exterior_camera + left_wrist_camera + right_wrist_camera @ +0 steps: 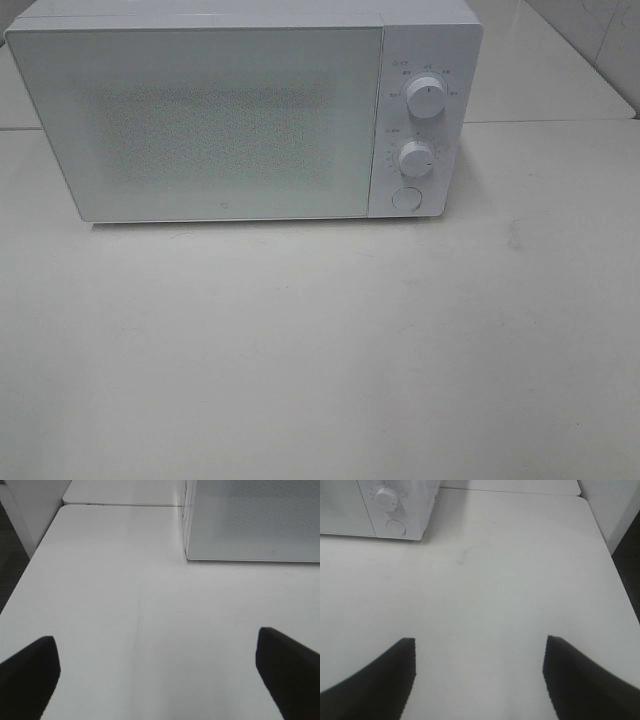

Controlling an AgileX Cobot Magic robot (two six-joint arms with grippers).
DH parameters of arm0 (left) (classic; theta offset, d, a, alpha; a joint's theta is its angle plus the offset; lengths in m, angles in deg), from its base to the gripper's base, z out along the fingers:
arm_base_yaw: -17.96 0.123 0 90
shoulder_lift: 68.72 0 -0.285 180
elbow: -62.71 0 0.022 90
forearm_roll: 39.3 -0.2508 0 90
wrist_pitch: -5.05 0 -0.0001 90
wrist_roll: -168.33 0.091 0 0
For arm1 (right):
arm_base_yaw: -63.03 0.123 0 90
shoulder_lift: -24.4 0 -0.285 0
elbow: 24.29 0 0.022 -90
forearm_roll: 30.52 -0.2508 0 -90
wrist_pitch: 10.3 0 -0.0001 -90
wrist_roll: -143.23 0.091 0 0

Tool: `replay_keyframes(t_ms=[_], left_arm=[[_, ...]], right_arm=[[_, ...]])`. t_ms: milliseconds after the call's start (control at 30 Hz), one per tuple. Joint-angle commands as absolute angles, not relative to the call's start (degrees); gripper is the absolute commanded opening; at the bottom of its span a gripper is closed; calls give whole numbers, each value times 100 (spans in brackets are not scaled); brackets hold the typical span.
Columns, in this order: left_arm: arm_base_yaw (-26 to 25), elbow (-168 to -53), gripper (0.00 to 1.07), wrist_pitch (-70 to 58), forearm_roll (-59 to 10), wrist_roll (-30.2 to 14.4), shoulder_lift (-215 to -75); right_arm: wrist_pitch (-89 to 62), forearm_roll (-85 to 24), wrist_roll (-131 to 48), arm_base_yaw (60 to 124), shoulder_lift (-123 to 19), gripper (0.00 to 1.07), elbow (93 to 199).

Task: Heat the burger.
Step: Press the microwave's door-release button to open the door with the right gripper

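Both claws hang with jaws spread wide and nothing between them. My left claw [156,639] hovers over the white table [320,360] in front of the microwave [200,120], off the end away from its knobs. My right claw [480,641] hovers over the same table in front of the knob end, well apart from the microwave.

I cannot tell where the burger is. The microwave's door [210,125] is shut, and its frosted, speckled pane hides the inside.

The microwave is white and sits at the back of the table, facing me. Its control strip runs beside the door and carries an upper knob [427,97], a lower knob [415,159] beneath it, and a round button [406,197] at the bottom.
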State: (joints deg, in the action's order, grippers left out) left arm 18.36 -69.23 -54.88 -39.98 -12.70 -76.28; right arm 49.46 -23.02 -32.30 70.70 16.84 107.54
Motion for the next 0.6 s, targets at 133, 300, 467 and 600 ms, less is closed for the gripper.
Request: replay_keyframes(t_ms=[133,300,467,600], left_arm=[[1859,-6900,100,-5443,-3987,-1276,-7496],[1859,-6900,100,-5443,-3987,-1276,-7496],[1859,-6900,100,-5443,-3987,-1276,-7496],[1859,-6900,100,-5443,-3987,-1276,-7496]], right_arm=[[4837,-2273,-3202,7042,1850,72,10794],[4442,-2262,-3202,7042,1724,72,10949],[3680,-2250,-3202,7042,1260,72,10943],[3216,-2233,-3202,7042,911,72,10943]])
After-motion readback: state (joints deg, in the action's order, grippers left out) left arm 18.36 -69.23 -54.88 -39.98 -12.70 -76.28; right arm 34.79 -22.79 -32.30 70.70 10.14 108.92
